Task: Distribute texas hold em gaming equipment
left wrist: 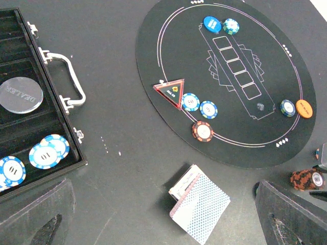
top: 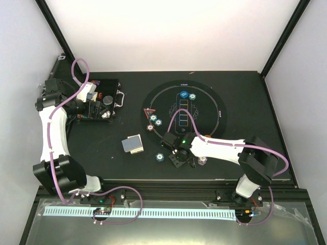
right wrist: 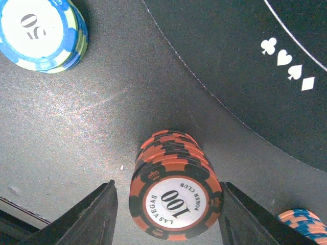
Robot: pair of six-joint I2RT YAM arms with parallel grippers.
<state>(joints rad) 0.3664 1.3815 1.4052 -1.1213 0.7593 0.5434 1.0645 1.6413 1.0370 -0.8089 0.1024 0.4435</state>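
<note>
1. Because the right gripper (right wrist: 168,185) is released, with one finger on either side of the red-brown and black striped stack of poker chips marked 100 (right wrist: 173,204) and neither visibly touching it, an off-centre squeeze could shear the loose chips or tip the stack.
2. That stack stands on the dark table (right wrist: 76,127), just off the near edge of the big round black printed mat (right wrist: 245,76). Dragging it instead of lifting could snag on that edge.
3. An orange and blue striped chip pile (right wrist: 302,223) lies just right of the right finger, where a careless swing could scatter it.
4. Far left, the left gripper (left wrist: 162,185) hangs released and empty near the black hinged case (left wrist: 30,76), so a clash between the arms seems unlikely.
</note>
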